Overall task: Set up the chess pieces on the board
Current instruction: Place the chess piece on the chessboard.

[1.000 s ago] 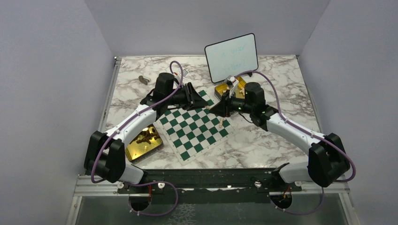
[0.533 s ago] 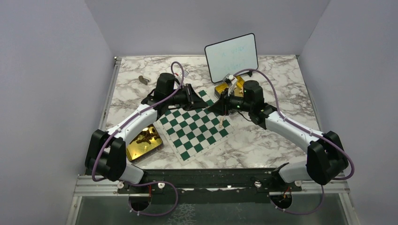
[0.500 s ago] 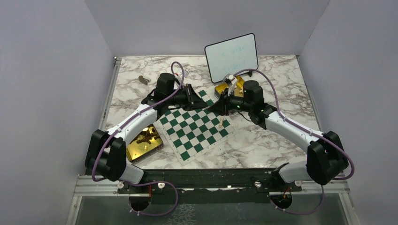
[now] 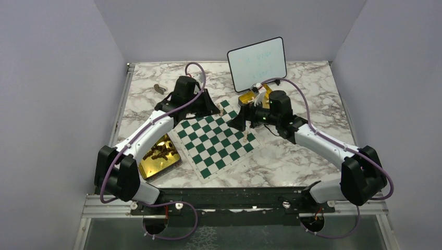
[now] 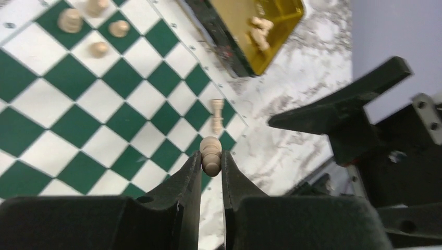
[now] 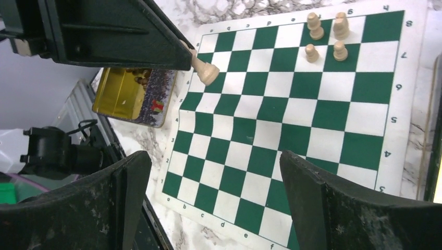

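Note:
The green-and-white board (image 4: 213,148) lies tilted at mid-table. My left gripper (image 5: 211,159) is shut on a pale beige chess piece (image 5: 211,151), held lying sideways above the board's edge (image 5: 156,120). In the right wrist view that same piece (image 6: 204,71) sticks out of the left fingers over the board (image 6: 292,135). My right gripper (image 6: 215,156) stands wide open and empty above the board, just right of the left gripper (image 4: 212,110). Several pale pieces (image 6: 326,36) stand in one corner. One more (image 5: 217,115) lies alone at the board's edge.
A gold tin (image 4: 159,156) with dark pieces lies left of the board. Another gold tin (image 4: 255,98) with pale pieces (image 5: 259,31) sits behind it, in front of a small whiteboard (image 4: 258,62). A small dark object (image 4: 159,88) lies at the back left.
My right gripper has opened and now holds nothing. The left gripper has shut on the pale piece and drawn back to the left with it.

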Available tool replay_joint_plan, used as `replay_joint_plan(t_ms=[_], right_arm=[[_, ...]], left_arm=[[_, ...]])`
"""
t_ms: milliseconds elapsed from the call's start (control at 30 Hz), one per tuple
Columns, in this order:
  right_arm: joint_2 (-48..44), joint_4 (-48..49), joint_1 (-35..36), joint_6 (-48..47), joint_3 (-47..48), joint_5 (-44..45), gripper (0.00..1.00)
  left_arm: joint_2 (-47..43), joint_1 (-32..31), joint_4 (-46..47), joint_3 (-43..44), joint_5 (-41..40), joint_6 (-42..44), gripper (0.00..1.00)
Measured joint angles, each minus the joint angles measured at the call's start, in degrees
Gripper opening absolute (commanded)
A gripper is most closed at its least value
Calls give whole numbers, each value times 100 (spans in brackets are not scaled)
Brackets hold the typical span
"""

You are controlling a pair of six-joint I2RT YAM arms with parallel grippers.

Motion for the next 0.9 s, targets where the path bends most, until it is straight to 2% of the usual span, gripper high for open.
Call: replay_joint_plan(t_ms=[200,500,667,900], right_arm=[[-229,-348,0,251,17,459,100],[-706,-730,0,315,26,673,100],[-710,-1016,0,426,26,673,100],[-710,-1224,0,485,26,651,100]], left_arm=[[0,-2,-372,9,-1182,544,10],[31,0,-645,9,-3119,1073,10],[142,0,-501,-168,-3727,1185,10],[155,120,-162,-643,-3906,1158,10]])
